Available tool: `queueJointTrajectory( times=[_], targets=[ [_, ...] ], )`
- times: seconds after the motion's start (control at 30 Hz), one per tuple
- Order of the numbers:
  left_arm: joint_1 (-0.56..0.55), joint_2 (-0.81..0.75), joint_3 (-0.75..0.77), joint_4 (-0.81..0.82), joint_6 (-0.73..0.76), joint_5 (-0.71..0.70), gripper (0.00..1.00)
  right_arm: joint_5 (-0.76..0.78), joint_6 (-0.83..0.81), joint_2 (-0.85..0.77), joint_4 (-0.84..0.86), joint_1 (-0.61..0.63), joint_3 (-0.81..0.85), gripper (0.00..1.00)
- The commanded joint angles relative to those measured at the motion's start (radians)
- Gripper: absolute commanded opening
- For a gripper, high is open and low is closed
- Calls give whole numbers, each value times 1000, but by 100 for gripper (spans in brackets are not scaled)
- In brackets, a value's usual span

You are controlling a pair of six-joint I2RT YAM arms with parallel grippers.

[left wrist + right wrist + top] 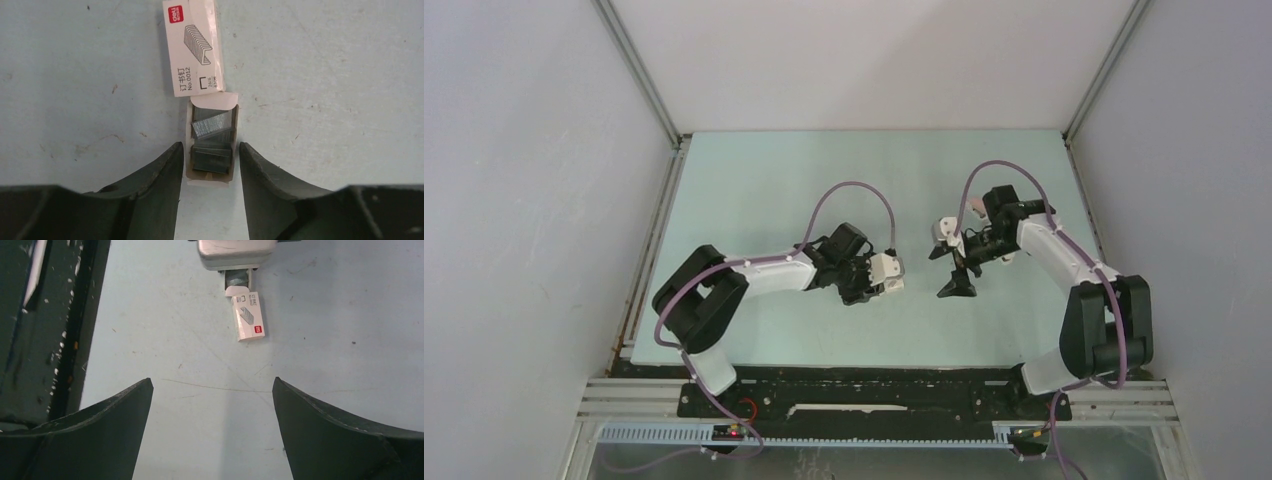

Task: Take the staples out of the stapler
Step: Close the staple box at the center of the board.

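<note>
L gripper [210, 147] low over table [75, 90], jaws part-open, straddling the pulled-out tray [210, 181] of a white-red box. Thin gap each side, nothing clamped. Grey staples [212, 126] sit in that tray: one strip skewed at the 12 o'clock end, the rest flat toward 6. Box sleeve [192, 50] at tray's 12 o'clock, touching its flap. R gripper [212, 382] wide open, empty, above table; box at its 12 o'clock, well apart.
</note>
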Motion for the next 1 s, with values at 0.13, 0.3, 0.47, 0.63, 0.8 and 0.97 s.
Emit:
queueJointTrajectory(
  times=[0.13,0.3,0.47,0.63,0.8,0.97],
  targets=[
    [-13,-84,-108,176,-239,-70,61,94,-145,98,-5,105,85,100],
    [-11,-160,-226,369,-343,-151,65,112,-38,137,71,164,102,100],
    [-11,-240,-419,674,-368,-156,65,189,126,177,167,229,101,100],
    [-10,-190,-433,766,-319,-96,65,305,199,214,290,289,102,100],
    [-8,-132,-434,847,-298,-57,64,341,214,272,324,311,137,100],
    [6,-103,-453,859,-296,12,60,357,217,328,297,327,186,99]
  ],
)
